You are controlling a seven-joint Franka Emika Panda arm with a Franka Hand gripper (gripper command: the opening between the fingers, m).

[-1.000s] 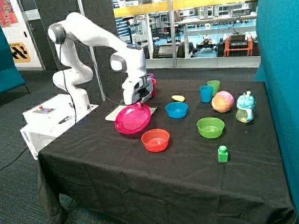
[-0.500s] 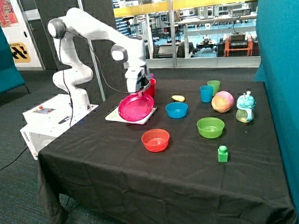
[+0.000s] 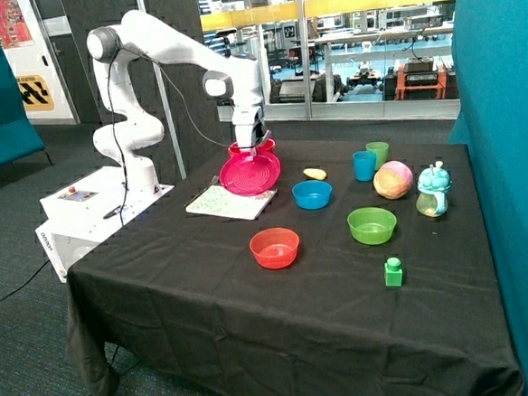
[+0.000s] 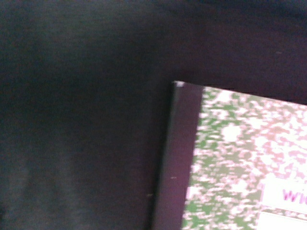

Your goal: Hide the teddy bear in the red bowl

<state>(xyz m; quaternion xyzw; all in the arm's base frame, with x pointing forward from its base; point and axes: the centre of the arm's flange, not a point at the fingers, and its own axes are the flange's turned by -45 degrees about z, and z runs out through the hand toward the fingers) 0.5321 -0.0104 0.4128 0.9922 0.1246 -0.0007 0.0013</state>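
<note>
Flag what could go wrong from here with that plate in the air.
1. The end effector holds the plate by its rim, tilted steeply; it could slip onto the notebook below.
2. The plate hangs right in front of the red bowl; a swing may knock it.
3. No teddy bear is visible, so the bowl's contents are unconfirmed.

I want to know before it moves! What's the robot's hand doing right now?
The tool: shut on the flat round magenta plastic plate, held lifted and tilted in front of the deep red plastic bowl.
</note>
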